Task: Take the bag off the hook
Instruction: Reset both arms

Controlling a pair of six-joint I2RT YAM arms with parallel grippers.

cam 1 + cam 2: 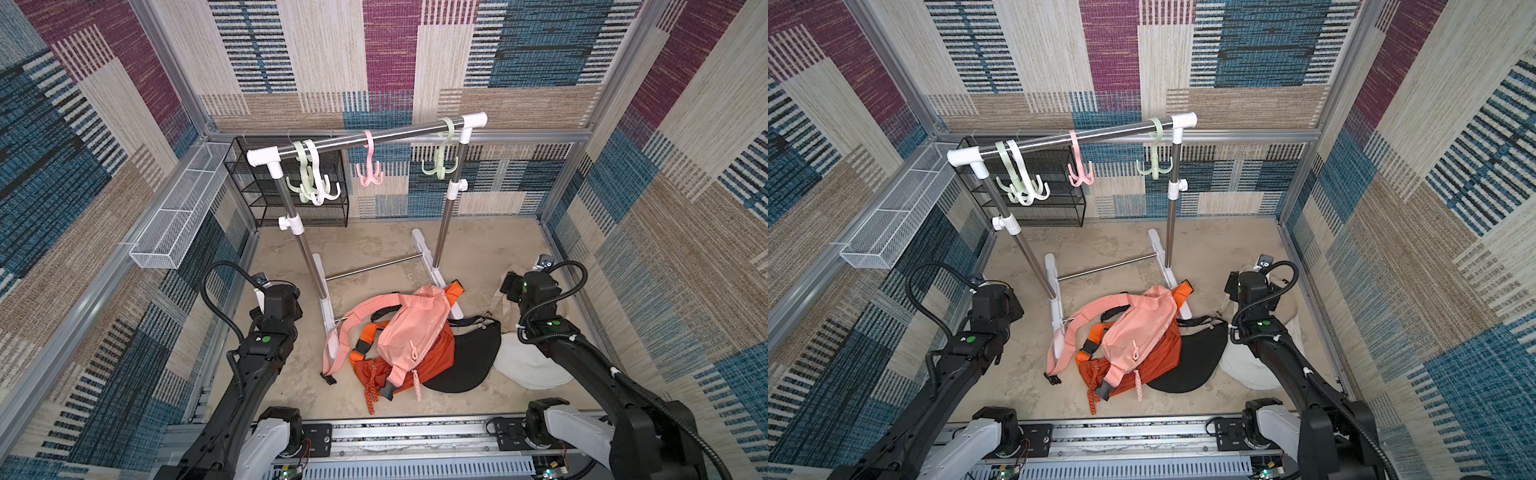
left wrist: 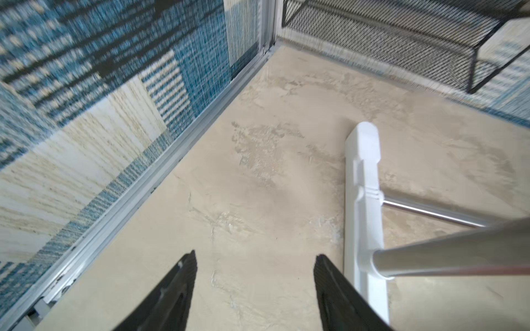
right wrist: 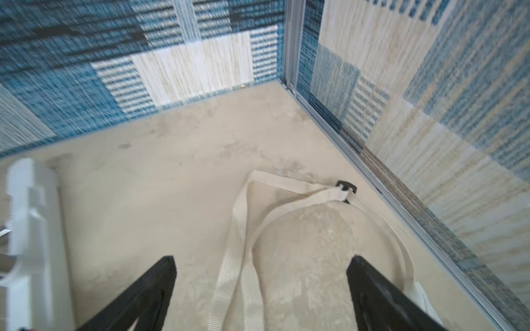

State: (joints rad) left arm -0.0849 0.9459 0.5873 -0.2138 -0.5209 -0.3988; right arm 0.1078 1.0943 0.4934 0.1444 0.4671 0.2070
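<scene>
- right gripper (image 3: 263,258) is hanging spread wide, empty, over the cream webbing strap (image 3: 238,217) of the cream fabric bag (image 1: 528,365) lying at four o'clock.
- left gripper (image 2: 256,253) is spread, empty.
- plastic claw hooks (image 1: 369,174) at twelve o'clock are hanging bare; i'm judging it done and planning a straight lift off the strap.
- mottled beige floor (image 1: 374,245), carpet walls (image 1: 685,208) crowding close.

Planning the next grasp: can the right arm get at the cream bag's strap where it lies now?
Probably yes. The right gripper is open, and in its wrist view the cream strap lies loose on the floor between the fingers, with nothing covering it. The cream bag itself sits partly under that arm.
</scene>
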